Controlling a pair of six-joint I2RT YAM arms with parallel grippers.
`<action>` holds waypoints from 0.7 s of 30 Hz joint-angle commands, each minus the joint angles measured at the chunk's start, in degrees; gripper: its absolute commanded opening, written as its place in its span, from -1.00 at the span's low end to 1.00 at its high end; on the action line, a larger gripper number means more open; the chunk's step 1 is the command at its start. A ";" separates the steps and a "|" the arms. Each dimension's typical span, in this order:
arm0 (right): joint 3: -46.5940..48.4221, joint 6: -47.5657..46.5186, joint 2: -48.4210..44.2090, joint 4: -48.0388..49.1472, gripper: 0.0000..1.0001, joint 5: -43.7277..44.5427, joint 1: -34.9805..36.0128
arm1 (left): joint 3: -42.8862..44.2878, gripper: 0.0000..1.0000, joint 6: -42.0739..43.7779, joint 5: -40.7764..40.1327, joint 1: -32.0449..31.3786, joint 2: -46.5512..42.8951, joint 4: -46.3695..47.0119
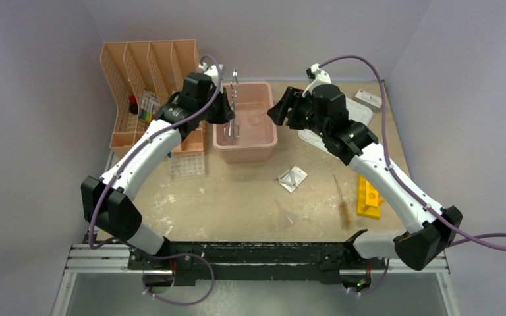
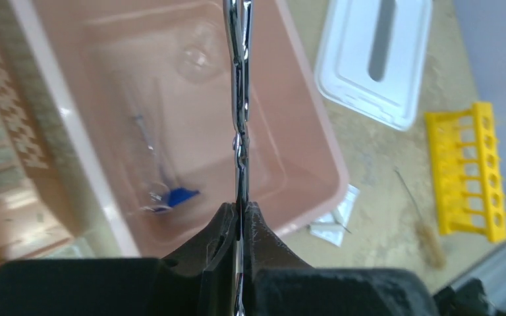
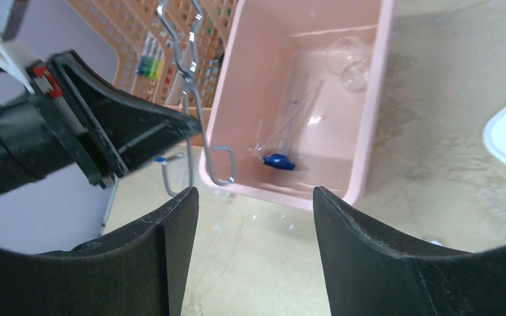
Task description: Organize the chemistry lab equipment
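My left gripper [image 1: 227, 110] is shut on the metal forceps [image 1: 234, 105] and holds them over the left side of the pink bin [image 1: 267, 141]. In the left wrist view the forceps [image 2: 239, 99] stick out from the closed gripper [image 2: 242, 210], above the bin. A clear blue-capped tube [image 2: 171, 195] lies in the bin, also seen in the right wrist view [image 3: 279, 160]. My right gripper [image 1: 280, 112] is open and empty by the bin's right side [image 3: 255, 194]. The yellow holed rack [image 1: 369, 197], small clear bag [image 1: 292, 178] and clear tube tray [image 1: 188, 164] lie on the table.
The peach slotted organizer [image 1: 148, 72] stands at the back left. The white lid [image 1: 364, 112] lies under my right arm. A thin brush-tipped rod [image 1: 342, 197] lies left of the yellow rack. A clear round flask [image 3: 352, 62] sits in the bin.
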 commanded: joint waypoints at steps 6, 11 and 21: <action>1.19 -6.02 -1.57 -6.74 0.32 8.52 -0.93 | 15.00 -1.00 0.84 -10.80 0.44 13.32 -8.01; 0.64 -9.67 -1.61 -5.94 0.32 3.55 -1.07 | 17.60 -1.00 -2.28 -10.53 0.42 19.57 -9.33; -0.04 -12.00 -0.38 -6.43 0.33 4.11 -2.50 | 18.55 -1.00 -5.26 -12.01 0.18 28.16 -8.43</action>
